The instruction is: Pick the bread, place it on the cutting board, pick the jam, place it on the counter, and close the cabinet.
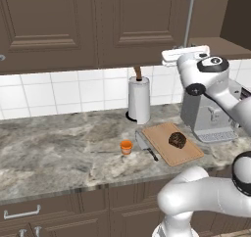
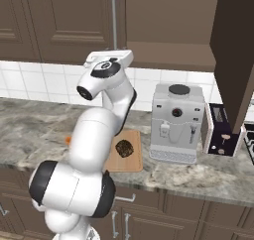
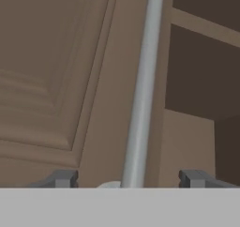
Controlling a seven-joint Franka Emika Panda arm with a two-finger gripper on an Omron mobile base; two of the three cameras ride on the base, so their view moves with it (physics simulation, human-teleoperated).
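The dark lumpy bread [image 1: 177, 140] lies on the wooden cutting board [image 1: 165, 133], also seen as the bread [image 2: 123, 148] from the right. The small orange jam [image 1: 126, 147] stands on the marbled counter [image 1: 59, 148], left of the board. My gripper [image 3: 129, 180] is raised to the upper cabinet [image 1: 142, 20] and is open. Its fingertips [image 3: 63, 178] stand wide apart on either side of the door's long silver handle [image 3: 143, 90], at the handle's lower end. To the handle's right the cabinet interior [image 3: 201, 66] is exposed, with a shelf. Another cabinet door [image 2: 235, 50] hangs swung outward.
A knife [image 1: 147, 146] lies along the board's left edge. A paper towel roll [image 1: 139, 100] stands behind it by the tiled wall. A grey coffee machine [image 2: 177, 122] sits right of the board, with a dark toaster-like box [image 2: 221, 130] beyond it.
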